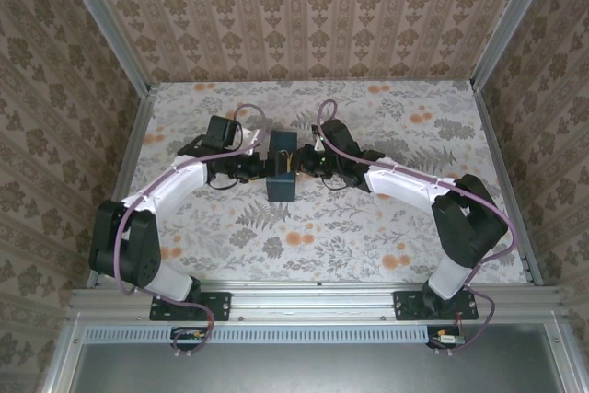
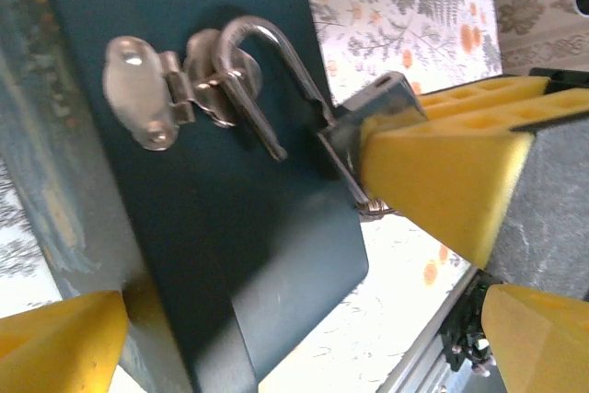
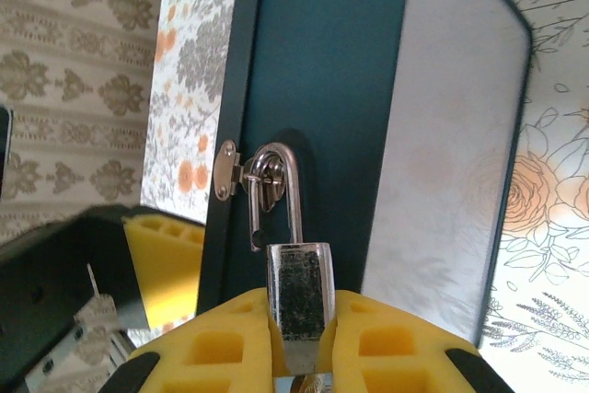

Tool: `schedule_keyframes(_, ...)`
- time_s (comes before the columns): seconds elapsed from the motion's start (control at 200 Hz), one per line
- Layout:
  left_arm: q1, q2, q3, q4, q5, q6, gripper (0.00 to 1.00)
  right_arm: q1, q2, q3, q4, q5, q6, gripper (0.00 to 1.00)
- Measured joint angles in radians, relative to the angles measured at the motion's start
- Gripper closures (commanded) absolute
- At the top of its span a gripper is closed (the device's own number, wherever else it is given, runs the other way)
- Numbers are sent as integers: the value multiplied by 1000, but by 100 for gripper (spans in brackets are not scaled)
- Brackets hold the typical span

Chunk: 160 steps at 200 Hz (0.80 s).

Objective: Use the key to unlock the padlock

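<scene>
The counter (image 1: 386, 227) is covered in a pale sheet printed with grey ferns and orange blossoms. Three walls of beige-and-brown damask wallpaper close it in, with bare aluminium posts at the corners and a metal rail (image 1: 313, 301) along the near edge where the two arm bases are bolted. At the middle of the counter stands the dark blue box (image 1: 282, 172), with both arms bent in toward it from either side. The padlock (image 3: 299, 283) hangs on the box's side. Its steel shackle (image 3: 276, 181) is looped through the small hasp (image 3: 226, 170), and the shackle's shorter leg ends free beside the body rather than in it. The right pincer (image 3: 301, 329) is clamped on the padlock's body, with a yellow pad pressed to each flank. The left wrist view shows that same grip from the other side. The left pincer (image 2: 304, 319) is spread wide, with the box between its yellow fingers (image 2: 64, 342). Whether they touch the box cannot be told.
</scene>
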Motion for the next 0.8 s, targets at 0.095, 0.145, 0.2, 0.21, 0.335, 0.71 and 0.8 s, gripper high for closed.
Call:
schedule_keyframes(0.095, -2, 4, -9, 32, 26, -23, 0, 0, 0, 0, 14, 27, 41, 99)
schedule_keyframes(0.145, -1, 7, -12, 44, 31, -30, 0, 0, 0, 0, 18, 40, 53, 99)
schedule_keyframes(0.2, 6, 8, -17, 55, 33, -43, 0, 0, 0, 0, 22, 53, 72, 99)
schedule_keyframes(0.21, 7, 8, -18, 56, 33, -45, 0, 0, 0, 0, 22, 56, 73, 99)
schedule_keyframes(0.335, 53, 3, -32, 68, -4, -75, 0, 0, 2, 0, 31, 83, 99, 100)
schedule_keyframes(0.71, 173, 100, 84, 97, -369, -100, 0, 0, 69, 39, 83, 93, 122, 100)
schedule_keyframes(0.8, 172, 192, 168, 116, -417, -99, 0, 0, 69, 39, 83, 93, 121, 100)
